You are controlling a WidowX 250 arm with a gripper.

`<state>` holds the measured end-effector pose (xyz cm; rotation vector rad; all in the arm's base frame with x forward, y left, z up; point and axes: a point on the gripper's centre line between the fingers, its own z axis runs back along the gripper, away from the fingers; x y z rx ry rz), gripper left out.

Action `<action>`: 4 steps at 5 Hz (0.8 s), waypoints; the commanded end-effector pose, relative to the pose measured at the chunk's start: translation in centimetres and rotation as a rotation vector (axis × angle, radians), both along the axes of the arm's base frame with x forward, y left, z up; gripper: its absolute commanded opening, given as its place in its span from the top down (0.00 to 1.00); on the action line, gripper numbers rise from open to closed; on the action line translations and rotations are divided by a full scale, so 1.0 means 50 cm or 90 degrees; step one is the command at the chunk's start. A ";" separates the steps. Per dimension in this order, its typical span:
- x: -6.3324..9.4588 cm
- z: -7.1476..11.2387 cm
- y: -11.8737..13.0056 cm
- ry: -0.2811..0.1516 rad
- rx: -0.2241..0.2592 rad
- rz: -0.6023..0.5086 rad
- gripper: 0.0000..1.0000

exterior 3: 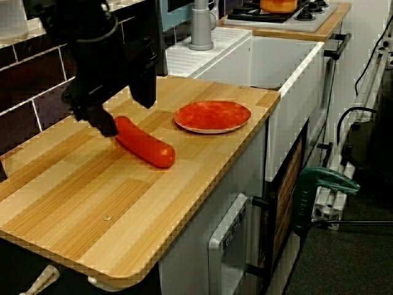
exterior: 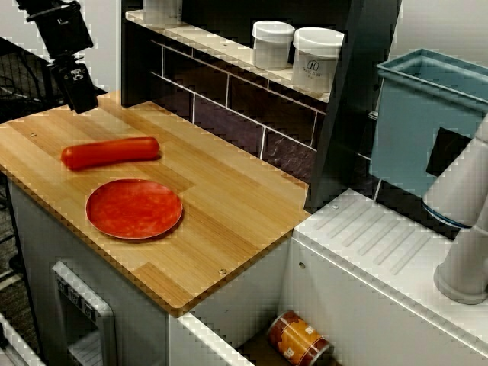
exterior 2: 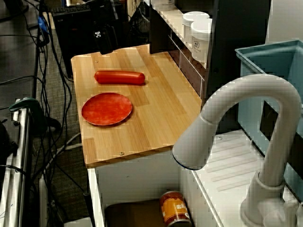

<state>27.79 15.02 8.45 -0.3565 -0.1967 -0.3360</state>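
A long red sausage (exterior: 110, 152) lies on the wooden counter (exterior: 229, 206), with a flat red plate (exterior: 133, 208) just in front of it. Seen from the sink side, the sausage (exterior 2: 119, 77) lies behind the plate (exterior 2: 107, 109). My black gripper (exterior: 78, 99) hovers over the counter's back left corner, behind the sausage's left end. From the counter's end, the gripper (exterior 3: 127, 117) stands open, fingers spread with nothing between them. One finger (exterior 3: 104, 121) overlaps the far end of the sausage (exterior 3: 144, 144). It does not touch it. The plate (exterior 3: 212, 115) lies beyond.
Two white jars (exterior: 273, 44) (exterior: 316, 59) stand on the shelf above the dark tiled back wall. A blue bin (exterior: 419, 122) and a white faucet (exterior 2: 246, 123) stand by the sink, where a can (exterior: 299, 339) lies. A stove with an orange pot (exterior 3: 279, 5) is farther off.
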 end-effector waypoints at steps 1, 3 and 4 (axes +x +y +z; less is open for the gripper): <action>-0.009 -0.009 -0.031 -0.015 0.075 -0.005 0.00; 0.010 -0.025 -0.016 -0.015 0.090 -0.004 0.00; 0.002 -0.026 -0.001 -0.021 0.095 0.002 0.00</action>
